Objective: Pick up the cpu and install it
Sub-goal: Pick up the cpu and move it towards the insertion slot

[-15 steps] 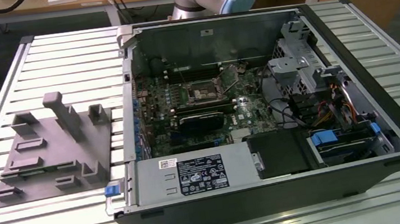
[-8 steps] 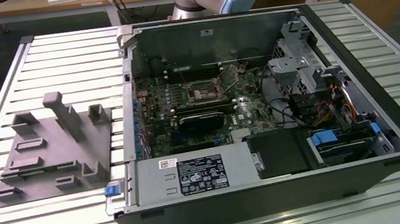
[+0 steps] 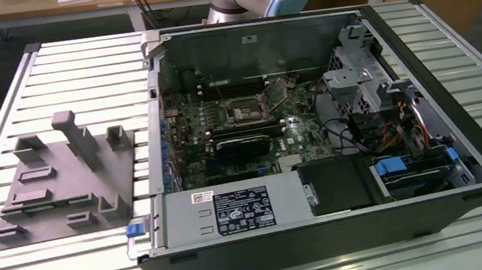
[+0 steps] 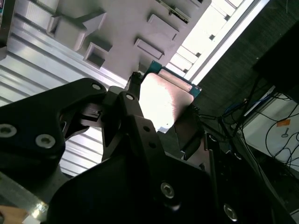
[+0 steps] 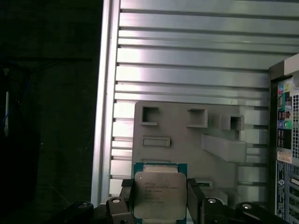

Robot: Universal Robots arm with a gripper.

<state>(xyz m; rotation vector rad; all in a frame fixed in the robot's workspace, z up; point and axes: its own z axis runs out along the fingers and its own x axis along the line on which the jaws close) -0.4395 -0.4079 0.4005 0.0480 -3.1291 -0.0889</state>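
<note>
First wrist view, operator: Where is the cpu [image 5: 160, 193]?
Technician: Flat, square, matte silver lid, green edge. Black gripper [image 5: 160, 203] clamps its two sides; grey moulded fixture [image 5: 187, 140] and ribbed aluminium surface [image 5: 187, 60] lie behind.

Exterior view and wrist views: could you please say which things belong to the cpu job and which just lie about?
Job: cpu, held in the tool; socket; motherboard.
Lying about: fixture; power supply; cables; table.
</note>
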